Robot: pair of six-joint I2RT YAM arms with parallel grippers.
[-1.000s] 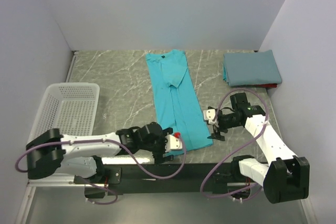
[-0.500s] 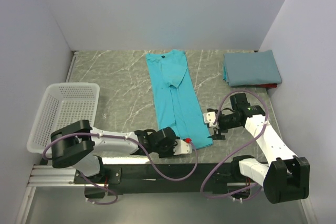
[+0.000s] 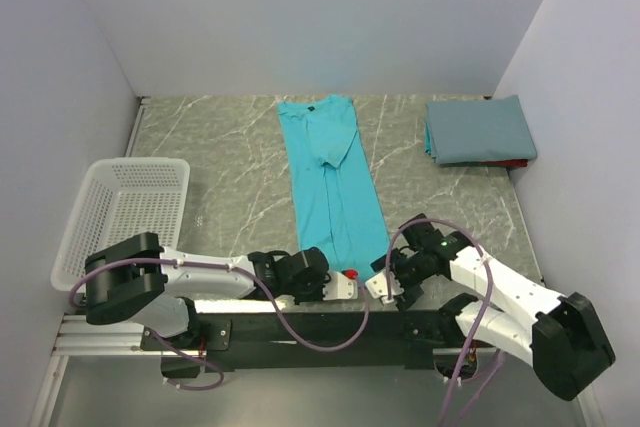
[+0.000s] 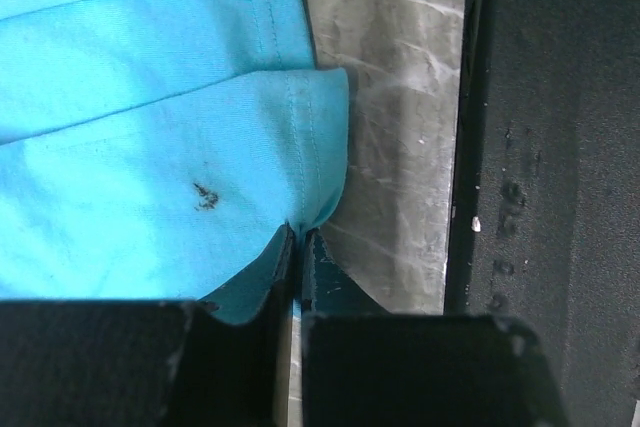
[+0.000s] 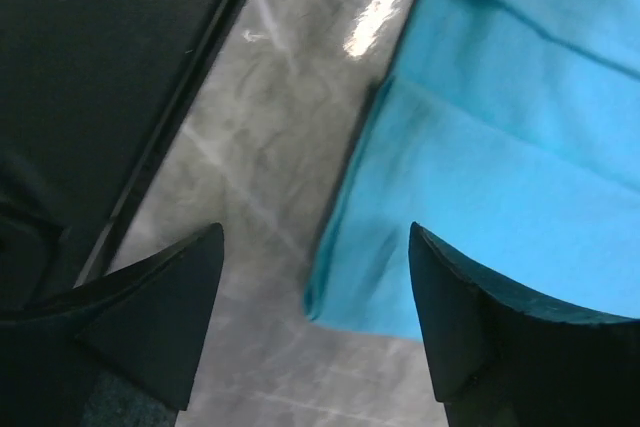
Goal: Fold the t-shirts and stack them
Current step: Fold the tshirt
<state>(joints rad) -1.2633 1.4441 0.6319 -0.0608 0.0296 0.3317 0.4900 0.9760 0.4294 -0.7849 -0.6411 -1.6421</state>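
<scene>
- Grey marbled worktop [image 3: 220, 157] fills a pale-walled booth, and both arms reach in from its near edge.
- In the top view the two wrists meet over the near hem of the teal t-shirt [image 3: 335, 187] and cover its near corners.
- The left tool [image 4: 297, 247] is clenched on that hem. In the left wrist view its dark fingers [image 4: 282, 269] press together with a fold of teal cloth between them, and the pinched part is hidden inside the grip.
- A small dark speck [image 4: 205, 195] sits on the cloth near the hem. What it is cannot be made out.
- The right tool [image 5: 315, 242] is spread wide, with the shirt's other near corner lying between its fingers [image 5: 180, 297]. Whether either finger touches the cloth cannot be told.
- The teal shirt lies as a long narrow strip down the middle of the worktop, with its collar at the far end.
- The slate-blue t-shirt [image 3: 480, 129] is a folded rectangle at the far right corner. A red sliver [image 3: 515, 163] shows under its near edge and is too little to identify.
- A white mesh basket [image 3: 125, 212] stands at the left edge, its near corner cut off by the left arm's base, and its mesh floor is in view.
</scene>
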